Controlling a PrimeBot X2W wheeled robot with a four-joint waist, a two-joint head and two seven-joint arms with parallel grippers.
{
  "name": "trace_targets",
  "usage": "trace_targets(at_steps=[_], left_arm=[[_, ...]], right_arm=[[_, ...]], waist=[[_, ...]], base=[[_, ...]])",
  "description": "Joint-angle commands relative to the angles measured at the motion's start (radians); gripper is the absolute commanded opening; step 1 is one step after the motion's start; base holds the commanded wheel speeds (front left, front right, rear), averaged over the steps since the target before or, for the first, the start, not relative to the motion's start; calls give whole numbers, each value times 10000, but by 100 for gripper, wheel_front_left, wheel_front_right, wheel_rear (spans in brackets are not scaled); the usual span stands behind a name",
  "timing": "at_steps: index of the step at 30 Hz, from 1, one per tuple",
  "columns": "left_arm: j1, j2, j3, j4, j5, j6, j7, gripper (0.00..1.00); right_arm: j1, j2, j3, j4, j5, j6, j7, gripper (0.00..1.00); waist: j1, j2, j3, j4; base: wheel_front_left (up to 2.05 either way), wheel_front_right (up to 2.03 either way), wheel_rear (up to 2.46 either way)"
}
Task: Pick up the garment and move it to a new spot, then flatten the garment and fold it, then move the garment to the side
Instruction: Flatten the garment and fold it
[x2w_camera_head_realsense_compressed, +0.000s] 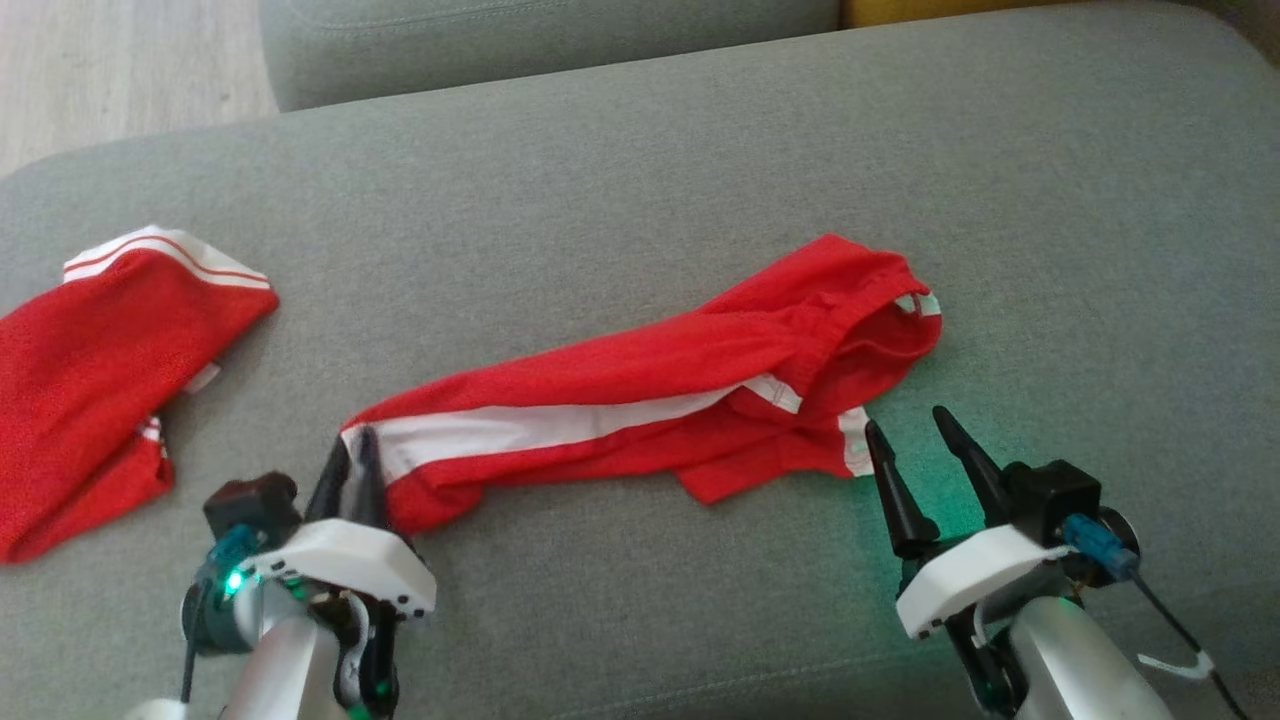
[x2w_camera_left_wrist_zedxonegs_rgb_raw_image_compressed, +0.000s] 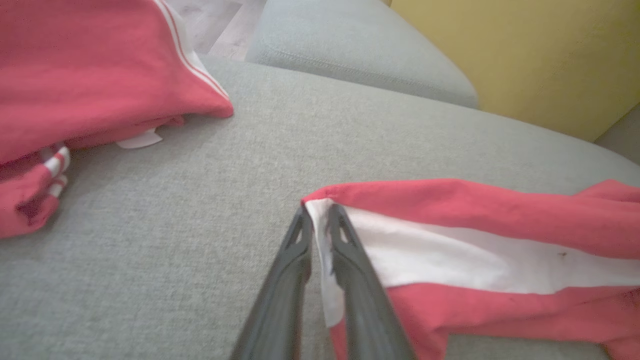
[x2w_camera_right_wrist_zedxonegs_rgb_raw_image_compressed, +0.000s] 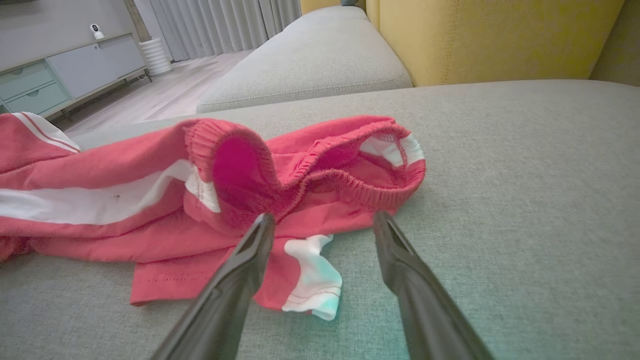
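The garment (x2w_camera_head_realsense_compressed: 650, 400) is a pair of red shorts with a white side stripe, lying crumpled and stretched across the grey sofa cushion. My left gripper (x2w_camera_head_realsense_compressed: 355, 460) is opening, partly open, around its left hem corner; in the left wrist view the white edge of the garment (x2w_camera_left_wrist_zedxonegs_rgb_raw_image_compressed: 450, 250) sits loose between the gripper (x2w_camera_left_wrist_zedxonegs_rgb_raw_image_compressed: 317, 215) tips. My right gripper (x2w_camera_head_realsense_compressed: 905, 425) stands open just right of the waistband end, touching nothing. In the right wrist view its fingers (x2w_camera_right_wrist_zedxonegs_rgb_raw_image_compressed: 250, 250) frame the elastic waistband of the garment (x2w_camera_right_wrist_zedxonegs_rgb_raw_image_compressed: 310, 175), with the gripper (x2w_camera_right_wrist_zedxonegs_rgb_raw_image_compressed: 325, 220) a little short of it.
A second red garment with white stripes (x2w_camera_head_realsense_compressed: 90, 370) lies at the cushion's left edge, close to my left arm. Another grey cushion (x2w_camera_head_realsense_compressed: 550, 40) sits behind, with wooden floor (x2w_camera_head_realsense_compressed: 110, 70) at the far left and a yellow backrest (x2w_camera_right_wrist_zedxonegs_rgb_raw_image_compressed: 490, 35) beyond.
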Motion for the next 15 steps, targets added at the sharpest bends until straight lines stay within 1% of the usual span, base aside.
trace_targets(at_steps=[1, 6, 10, 15], left_arm=[[-390, 83, 347, -138, 113, 71, -63, 100], [-173, 83, 425, -109, 362, 131, -63, 100], [347, 83, 435, -674, 680, 276, -63, 100], [1162, 83, 462, -1516, 1052, 576, -63, 100]], right_arm=[[-366, 44, 262, -321, 100, 73, -109, 100], [-302, 107, 351, -545, 202, 73, -109, 100], [-174, 166, 386, -906, 205, 73, -109, 100], [52, 255, 386, -1122, 58, 73, -109, 100]], waist=[[0, 0, -20, -25], [0, 0, -185, 21], [0, 0, -446, 148], [0, 0, -787, 326]], base=[[0, 0, 0], [0, 0, 0], [0, 0, 0], [0, 0, 0]])
